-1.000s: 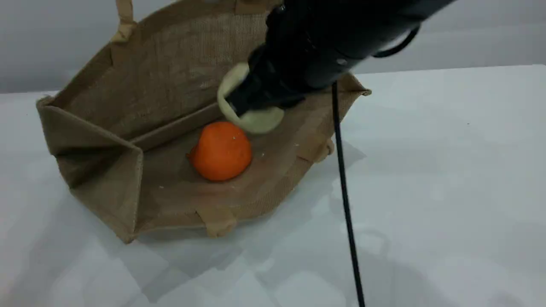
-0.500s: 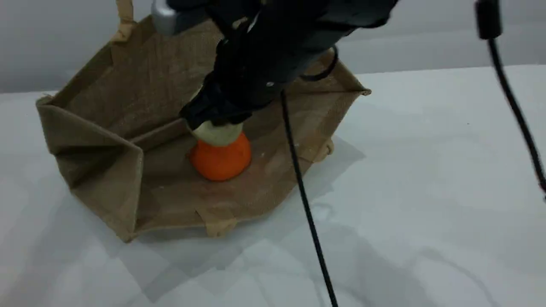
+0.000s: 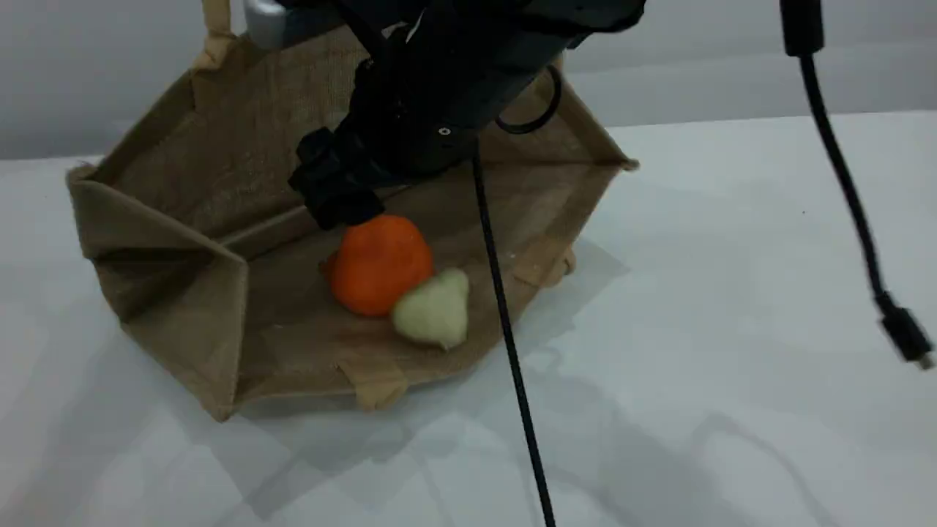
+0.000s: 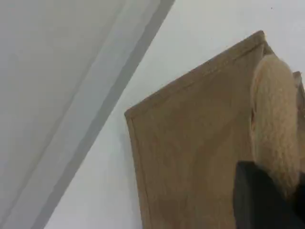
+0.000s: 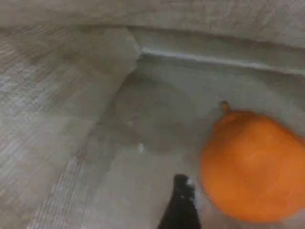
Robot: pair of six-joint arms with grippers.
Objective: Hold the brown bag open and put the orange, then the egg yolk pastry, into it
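Observation:
The brown bag [image 3: 183, 241] lies on the table with its mouth spread wide toward the camera. Inside it rests the orange [image 3: 378, 263], and the egg yolk pastry [image 3: 433, 315] lies loose against the orange's front right. My right gripper [image 3: 335, 196] hangs just above and behind the orange, open and empty; the right wrist view shows one fingertip [image 5: 181, 207] beside the orange [image 5: 252, 167] over the bag's floor. In the left wrist view my left gripper [image 4: 271, 191] is shut on the bag's beige handle [image 4: 274, 124], which it holds up at the bag's back edge.
A black cable [image 3: 505, 329] hangs from the right arm across the bag's front edge and the table. A second cable with a plug [image 3: 904, 333] dangles at the far right. White tabletop [image 3: 732, 293] surrounds the bag.
The right gripper carried the pastry left over the orange, then let it go. The pastry dropped and now lies in the bag at the orange's front right.

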